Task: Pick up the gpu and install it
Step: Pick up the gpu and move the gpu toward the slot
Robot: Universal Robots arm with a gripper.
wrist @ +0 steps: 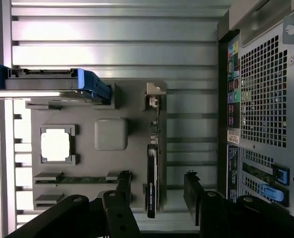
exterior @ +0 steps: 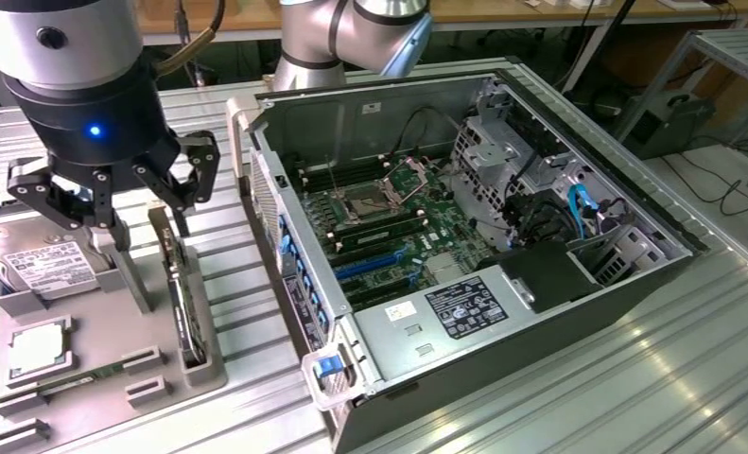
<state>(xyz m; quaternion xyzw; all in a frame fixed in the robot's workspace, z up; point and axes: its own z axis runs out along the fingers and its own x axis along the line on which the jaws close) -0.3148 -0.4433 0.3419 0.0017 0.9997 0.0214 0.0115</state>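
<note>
On the ribbed metal bench (exterior: 652, 378), the gpu (wrist: 153, 173) stood edge-on in a slot of the grey tray (wrist: 129, 101), beside the computer case (exterior: 538, 378). The gripper (wrist: 157, 184) hung spread astride it; closing off-centre might have tilted the thin card and jammed it there.

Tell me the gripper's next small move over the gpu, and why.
Probably lower straight down. The open gripper hovers above the gpu, which stands on edge in the grey holder. In the wrist view the card lies between the fingers, so descending should bracket it for a grasp.
</note>
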